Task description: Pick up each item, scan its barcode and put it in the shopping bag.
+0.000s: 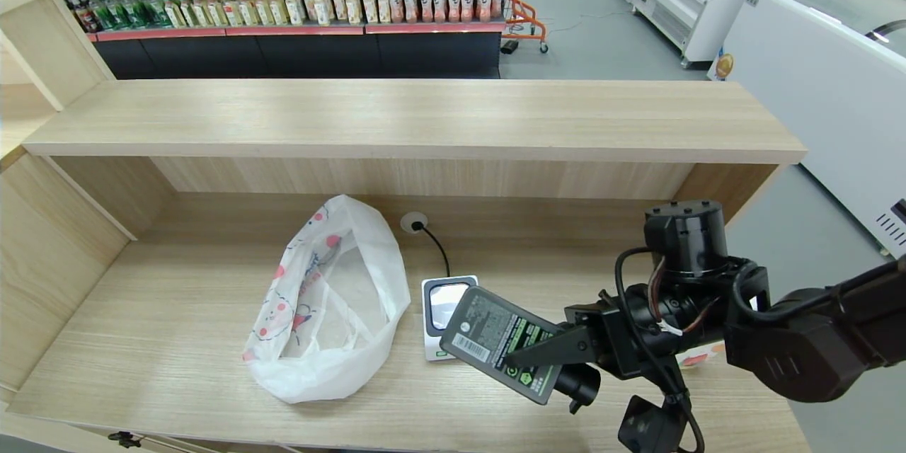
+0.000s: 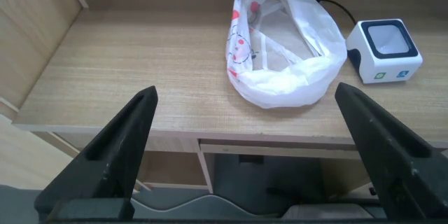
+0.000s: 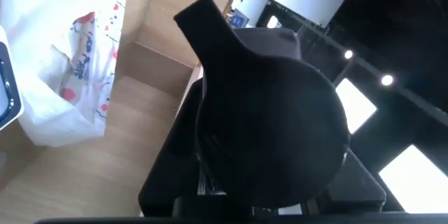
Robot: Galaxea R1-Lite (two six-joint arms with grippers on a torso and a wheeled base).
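Note:
My right gripper (image 1: 551, 352) is shut on a dark flat package (image 1: 495, 340) with green print and a white barcode label. It holds the package tilted just above the white barcode scanner (image 1: 440, 296), label end nearest the scanner window. The white shopping bag (image 1: 333, 304) with red prints lies open on the counter, left of the scanner. In the left wrist view my left gripper (image 2: 246, 92) stands open off the counter's front edge, with the bag (image 2: 283, 42) and scanner (image 2: 385, 49) beyond it. The right wrist view shows the dark package (image 3: 266, 112) close up and the bag (image 3: 63, 77) behind it.
A black cable (image 1: 435, 248) runs from the scanner to a hole in the counter's back. A raised wooden ledge (image 1: 410, 120) overhangs the rear. A small white and red item (image 1: 697, 355) peeks out behind my right arm. Bare counter (image 1: 163, 325) lies left of the bag.

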